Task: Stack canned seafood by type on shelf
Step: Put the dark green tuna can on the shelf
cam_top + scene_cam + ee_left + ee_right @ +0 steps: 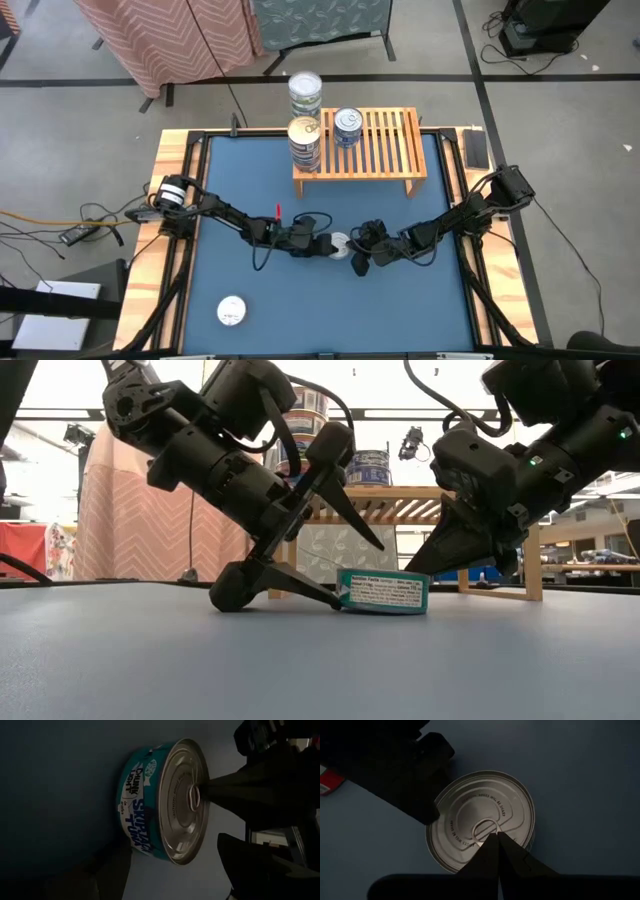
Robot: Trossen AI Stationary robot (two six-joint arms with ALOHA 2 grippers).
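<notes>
Here we see both grippers meeting over one tuna tin (383, 591) lying flat on the blue worktop (300, 300).
The left gripper (335, 575) stands with jaws spread, the tin at their mouth with one finger low beside its wall. The right gripper (496, 851) has its jaws pressed together, holding nothing, tips on the tin's pull-ring. Beyond both jaws stands the shelf (385, 150), carrying stacked cans (304, 143).

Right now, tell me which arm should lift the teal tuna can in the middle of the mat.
Left. The left claw is open around the teal tuna can, one finger beside its wall. The right claw is shut, its tip resting on the lid's pull ring.
</notes>
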